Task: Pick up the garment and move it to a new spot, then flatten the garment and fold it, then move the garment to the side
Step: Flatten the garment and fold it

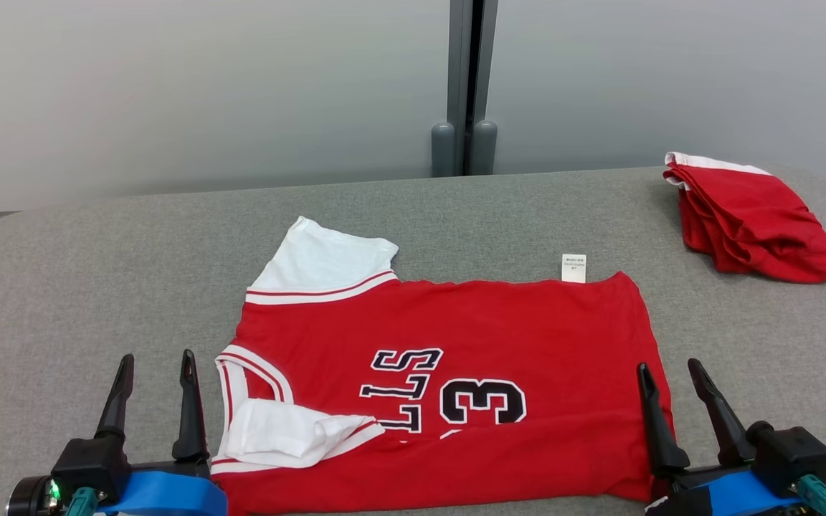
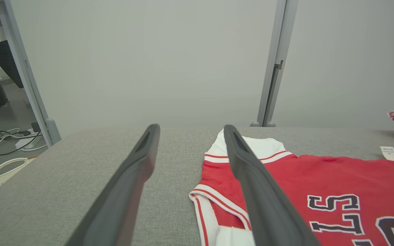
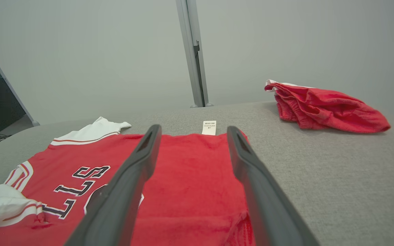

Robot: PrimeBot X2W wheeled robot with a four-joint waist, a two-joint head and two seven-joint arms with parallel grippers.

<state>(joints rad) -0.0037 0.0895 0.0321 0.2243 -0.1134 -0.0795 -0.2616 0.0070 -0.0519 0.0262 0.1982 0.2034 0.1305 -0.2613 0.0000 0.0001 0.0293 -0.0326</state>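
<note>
Lying flat on the grey padded table (image 1: 97, 272), the red jersey (image 1: 499, 330) takes up the near centre. Its collar (image 1: 264, 367) end is to the left and its hem to the right. Black lettering with white outlines and a numeral "3" face up, turned sideways in the head view.

- The far sleeve (image 1: 327, 261) is white and spread flat beyond the far-left edge of the body.
- The near sleeve (image 1: 291, 433) is white and folded in over the red body, just beside the collar.
- A small white label (image 1: 573, 268) sticks out past the far edge, toward the right end.

The left gripper (image 1: 157, 357) has its fingers spread wide with nothing between them. It sits just left of the collar end, over bare table.

The right gripper (image 1: 667, 365) also has its fingers spread wide and empty, at the jersey's near-right corner. Its left finger is over the hem edge and its right finger over the table. There is no contact with the cloth.

A second red garment (image 1: 750, 222) with white trim lies bunched at the table's far right, well apart from the jersey. A grey partition post (image 1: 464, 86) stands behind the far edge.
</note>
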